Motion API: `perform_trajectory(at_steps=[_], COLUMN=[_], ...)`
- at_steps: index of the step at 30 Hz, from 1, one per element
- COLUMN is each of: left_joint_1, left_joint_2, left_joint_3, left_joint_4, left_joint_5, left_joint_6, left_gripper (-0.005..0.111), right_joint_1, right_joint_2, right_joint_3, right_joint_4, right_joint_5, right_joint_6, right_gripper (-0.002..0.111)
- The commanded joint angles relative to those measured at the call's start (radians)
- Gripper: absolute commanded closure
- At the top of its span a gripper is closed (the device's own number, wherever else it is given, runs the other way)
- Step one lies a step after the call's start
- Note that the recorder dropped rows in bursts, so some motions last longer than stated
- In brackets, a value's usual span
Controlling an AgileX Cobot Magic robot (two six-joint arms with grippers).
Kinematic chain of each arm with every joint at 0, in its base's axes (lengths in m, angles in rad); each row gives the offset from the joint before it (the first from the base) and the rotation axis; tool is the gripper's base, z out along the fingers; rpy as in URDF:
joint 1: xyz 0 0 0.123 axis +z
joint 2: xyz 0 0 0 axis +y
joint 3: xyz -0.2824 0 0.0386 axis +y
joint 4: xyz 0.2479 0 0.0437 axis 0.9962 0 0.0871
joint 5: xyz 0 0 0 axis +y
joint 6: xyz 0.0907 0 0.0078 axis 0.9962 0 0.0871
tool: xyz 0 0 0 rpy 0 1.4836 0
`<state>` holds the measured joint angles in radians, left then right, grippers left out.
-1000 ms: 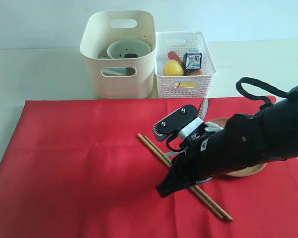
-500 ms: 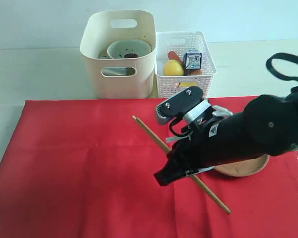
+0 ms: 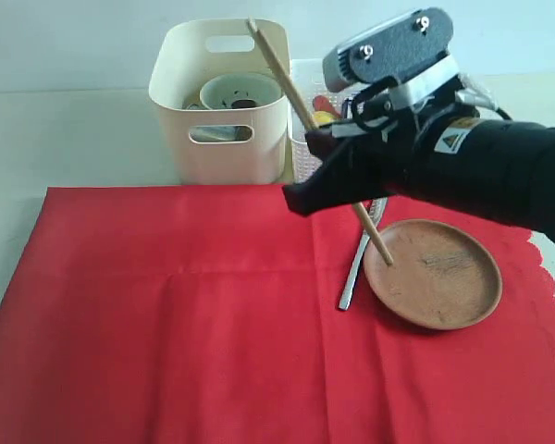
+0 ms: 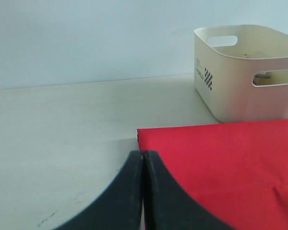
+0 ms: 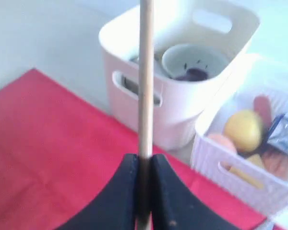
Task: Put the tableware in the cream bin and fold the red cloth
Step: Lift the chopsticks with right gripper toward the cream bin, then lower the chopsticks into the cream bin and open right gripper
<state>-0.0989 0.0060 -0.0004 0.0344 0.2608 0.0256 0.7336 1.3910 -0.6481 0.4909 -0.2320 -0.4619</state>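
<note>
My right gripper [image 3: 305, 192] [image 5: 145, 158] is shut on the wooden chopsticks [image 3: 277, 65] [image 5: 145, 72]. It holds them tilted in the air in front of the cream bin [image 3: 222, 139] [image 5: 182, 100] [image 4: 240, 81], their upper end above the bin's rim. A pale bowl [image 3: 240, 91] [image 5: 194, 62] sits inside the bin. The reddish-brown plate [image 3: 435, 273] and a silver knife [image 3: 356, 264] lie on the flat red cloth [image 3: 166, 314] [image 4: 230, 163] [image 5: 48, 143]. In the left wrist view my left gripper [image 4: 143, 154] is shut and empty, held well above the table, facing a corner of the cloth.
A white perforated basket [image 3: 301, 120] [image 5: 245, 182] stands right of the cream bin, touching it. It holds a lemon [image 5: 243, 130], a blue-white carton [image 5: 283, 132] and other food. The pale tabletop [image 4: 62, 134] extends beyond the cloth's left edge.
My right gripper has risen from the cloth with the chopsticks and moved back toward the bins. The plate and knife, partly hidden by the arm before, now show.
</note>
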Motion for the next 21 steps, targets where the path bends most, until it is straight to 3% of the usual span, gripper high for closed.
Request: perform_trajectory(at_steps=[1,21], left_joint_1=[-0.004,-0.004], left_joint_2=[-0.006,-0.006], left_joint_3=[0.0,0.0], left_joint_4=[0.005,0.005], left_joint_5=[-0.004,-0.004], left_joint_6=[-0.005,-0.005], left_gripper=[0.104,0.104], right_joint_1=[0.0,-0.12], right_joint_2=[0.043,0.606], right_joint_3=[-0.102,-0.799], right_joint_4=[-0.004,-0.004], right_joint_5=[-0.069,-0.069], right_joint_6=[-0.071,-0.11], right_gripper=[0.108,0.108])
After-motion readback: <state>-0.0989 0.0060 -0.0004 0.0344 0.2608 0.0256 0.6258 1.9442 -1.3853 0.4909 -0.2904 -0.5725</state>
